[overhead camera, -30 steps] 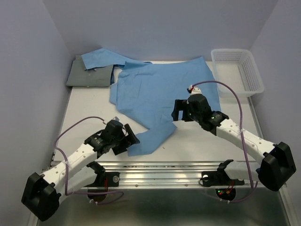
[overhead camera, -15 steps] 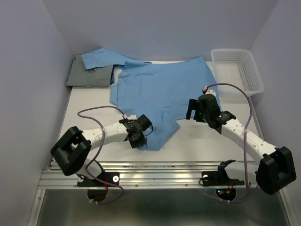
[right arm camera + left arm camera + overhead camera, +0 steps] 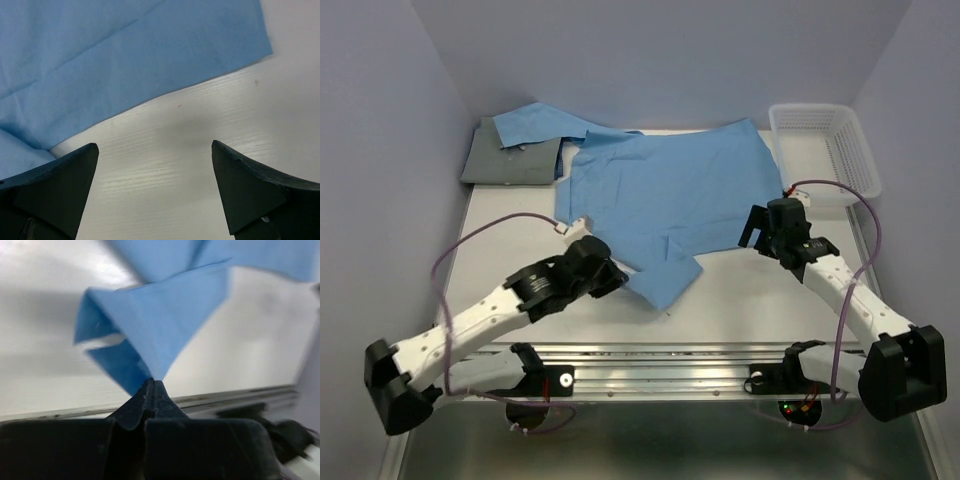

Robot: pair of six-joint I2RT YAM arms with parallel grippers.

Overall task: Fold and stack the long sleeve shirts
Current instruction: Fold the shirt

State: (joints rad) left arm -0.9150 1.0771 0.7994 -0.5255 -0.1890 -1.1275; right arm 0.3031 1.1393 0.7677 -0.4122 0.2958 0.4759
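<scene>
Cloth of the blue shirt (image 3: 670, 190) is pinched in your left gripper (image 3: 618, 272), lower left; right gripper (image 3: 757, 228) spread wide

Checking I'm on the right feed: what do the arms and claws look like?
The left arm and right arm: white links, black joints and bases, a thin purple cable looping along each. The left claw and right claw: black, two tapering fingers.

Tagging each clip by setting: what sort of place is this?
Probably a lab robot cell, not a home: a white table boxed in by plain walls, with the left arm and right arm mounted on a metal rail.
</scene>
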